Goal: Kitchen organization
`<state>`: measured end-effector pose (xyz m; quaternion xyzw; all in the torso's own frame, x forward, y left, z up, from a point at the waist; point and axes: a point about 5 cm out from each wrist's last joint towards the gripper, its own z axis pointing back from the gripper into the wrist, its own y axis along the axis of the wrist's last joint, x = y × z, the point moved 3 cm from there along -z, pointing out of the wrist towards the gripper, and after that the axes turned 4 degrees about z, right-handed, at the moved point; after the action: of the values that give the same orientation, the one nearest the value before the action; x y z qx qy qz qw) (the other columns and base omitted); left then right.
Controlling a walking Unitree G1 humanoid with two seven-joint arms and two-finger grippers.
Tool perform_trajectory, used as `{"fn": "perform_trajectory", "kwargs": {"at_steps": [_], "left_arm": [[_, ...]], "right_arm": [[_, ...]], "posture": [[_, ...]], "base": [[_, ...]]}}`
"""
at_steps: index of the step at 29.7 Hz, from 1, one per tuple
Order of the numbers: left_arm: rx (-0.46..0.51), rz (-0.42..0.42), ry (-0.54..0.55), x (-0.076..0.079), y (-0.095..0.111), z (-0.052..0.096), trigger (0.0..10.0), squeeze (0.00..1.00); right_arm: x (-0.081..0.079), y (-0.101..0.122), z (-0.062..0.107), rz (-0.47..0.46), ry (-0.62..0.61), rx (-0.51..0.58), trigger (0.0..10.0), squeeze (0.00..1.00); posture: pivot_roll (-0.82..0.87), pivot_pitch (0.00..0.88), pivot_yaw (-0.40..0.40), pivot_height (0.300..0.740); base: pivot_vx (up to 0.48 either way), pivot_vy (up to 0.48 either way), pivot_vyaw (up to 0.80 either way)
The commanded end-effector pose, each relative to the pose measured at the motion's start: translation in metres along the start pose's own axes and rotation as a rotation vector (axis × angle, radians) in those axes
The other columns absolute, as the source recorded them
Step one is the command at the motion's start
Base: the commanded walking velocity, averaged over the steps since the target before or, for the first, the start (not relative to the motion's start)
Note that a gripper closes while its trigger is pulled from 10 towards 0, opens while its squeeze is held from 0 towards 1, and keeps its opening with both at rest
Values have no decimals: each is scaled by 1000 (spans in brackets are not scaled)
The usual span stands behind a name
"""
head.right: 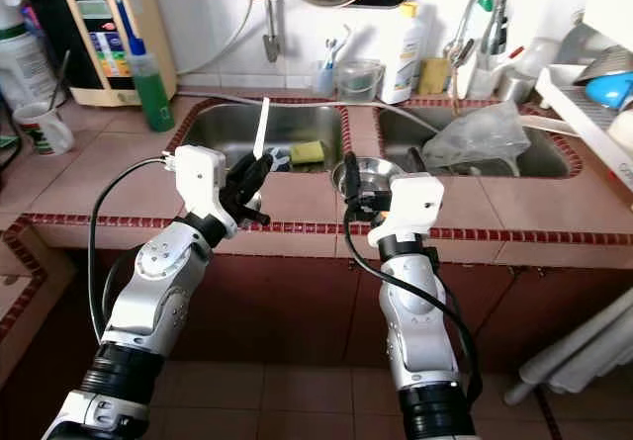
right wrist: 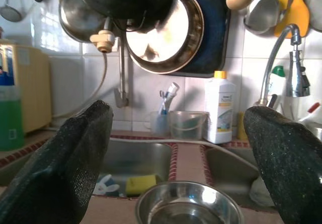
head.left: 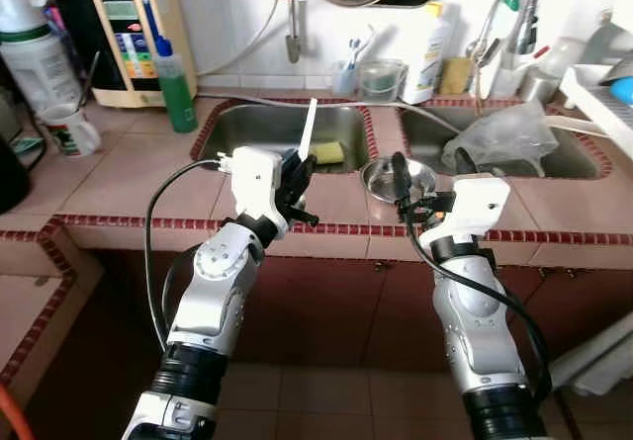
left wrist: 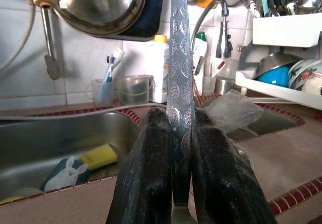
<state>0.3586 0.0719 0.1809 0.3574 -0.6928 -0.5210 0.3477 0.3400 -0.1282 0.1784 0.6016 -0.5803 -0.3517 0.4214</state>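
Note:
My left gripper (head.left: 297, 178) is shut on a patterned metal utensil handle (head.left: 309, 129) that sticks up above the counter edge by the left sink basin (head.left: 267, 129). In the left wrist view the handle (left wrist: 179, 63) runs up from between the two black fingers (left wrist: 151, 178). My right gripper (head.left: 406, 178) hangs open just in front of a small steel bowl (head.left: 381, 178) that sits on the divider between the two basins. That steel bowl (right wrist: 188, 204) lies low between the spread fingers (right wrist: 65, 168) in the right wrist view.
A yellow sponge (head.left: 329, 151) lies in the left basin. Crumpled clear plastic (head.left: 504, 133) fills the right basin. Behind stand a green soap bottle (head.left: 176, 89), a white bottle (head.left: 432, 54), a mug (head.left: 71, 129) and a dish rack (head.left: 603, 89). Pans hang on the tiled wall.

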Motion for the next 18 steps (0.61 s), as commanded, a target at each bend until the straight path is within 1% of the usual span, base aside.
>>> {"fn": "perform_trajectory", "kwargs": {"at_steps": [1, 18], "left_arm": [[10, -12, -6, 0, 5, -3, 10000, 0], [8, -8, -13, 2, 5, -4, 10000, 0]], "right_arm": [[1, 3, -3, -4, -6, 17, 10000, 0], [-2, 3, -3, -13, 3, 16, 10000, 0]], "posture": [[-97, 0, 34, 740], [-95, 0, 35, 740]], "base": [[326, 0, 0], [349, 0, 0]]}}
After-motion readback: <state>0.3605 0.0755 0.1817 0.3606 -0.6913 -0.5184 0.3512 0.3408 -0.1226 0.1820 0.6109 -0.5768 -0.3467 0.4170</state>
